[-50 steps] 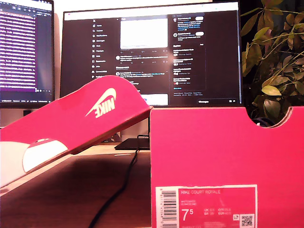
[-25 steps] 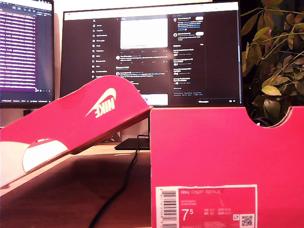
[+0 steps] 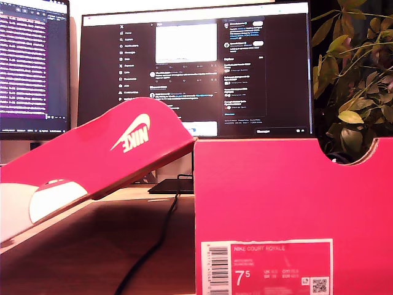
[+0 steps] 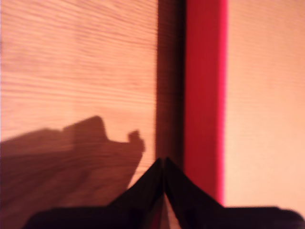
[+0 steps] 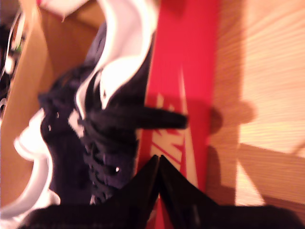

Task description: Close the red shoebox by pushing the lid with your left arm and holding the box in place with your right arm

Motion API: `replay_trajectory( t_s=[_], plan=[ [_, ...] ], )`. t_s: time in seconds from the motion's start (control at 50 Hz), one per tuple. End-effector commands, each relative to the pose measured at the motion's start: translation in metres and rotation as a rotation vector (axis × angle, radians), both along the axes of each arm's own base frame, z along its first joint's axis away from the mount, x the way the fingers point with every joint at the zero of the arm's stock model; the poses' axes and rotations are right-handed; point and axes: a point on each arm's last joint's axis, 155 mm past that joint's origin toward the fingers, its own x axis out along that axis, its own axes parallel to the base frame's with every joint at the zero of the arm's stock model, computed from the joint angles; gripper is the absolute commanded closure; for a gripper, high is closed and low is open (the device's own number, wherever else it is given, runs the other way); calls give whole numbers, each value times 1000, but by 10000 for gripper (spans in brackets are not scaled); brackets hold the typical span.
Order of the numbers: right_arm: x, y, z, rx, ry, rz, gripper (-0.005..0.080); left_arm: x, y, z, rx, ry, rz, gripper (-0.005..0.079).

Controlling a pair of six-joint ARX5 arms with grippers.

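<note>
The red shoebox (image 3: pixel 276 196) stands at the exterior view's right, its label end facing the camera. Its red lid (image 3: pixel 98 160) with a white logo is swung open and slopes down toward the exterior view's left. No arm shows in the exterior view. My first gripper (image 4: pixel 163 164) is shut with nothing in it, above the wooden table, beside a red edge (image 4: pixel 204 95) of the box or lid. My second gripper (image 5: pixel 157 162) is shut and empty, hovering over the box's red wall (image 5: pixel 183 71). Dark laced shoes (image 5: pixel 100 124) with white parts lie inside the box.
Two lit monitors (image 3: pixel 196 67) (image 3: pixel 34 67) stand behind the box. A leafy plant (image 3: pixel 353 80) is at the exterior view's right. A black cable (image 3: pixel 153 246) runs across the wooden table (image 3: pixel 73 246) between lid and box.
The box and lid have not moved. Only the text on the monitor at the exterior view's left has shifted.
</note>
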Motion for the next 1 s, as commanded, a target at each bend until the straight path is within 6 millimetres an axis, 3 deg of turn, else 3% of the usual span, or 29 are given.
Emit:
replay_trajectory(
  t_s=[0.0, 0.3, 0.58, 0.98],
  plan=[
    [-1, 7, -2, 0, -2, 24, 764, -7, -9, -5, -16, 32, -30, 762],
    [1, 19, 1, -16, -35, 63, 764, -3, -24, 13, -84, -9, -86, 762],
    [-2, 28, 1, -16, -38, 91, 764, 22, -24, 53, -100, -85, -108, 762],
    [-2, 29, 2, -17, -45, 99, 764, 16, -25, 124, -64, -227, -150, 762]
  ],
)
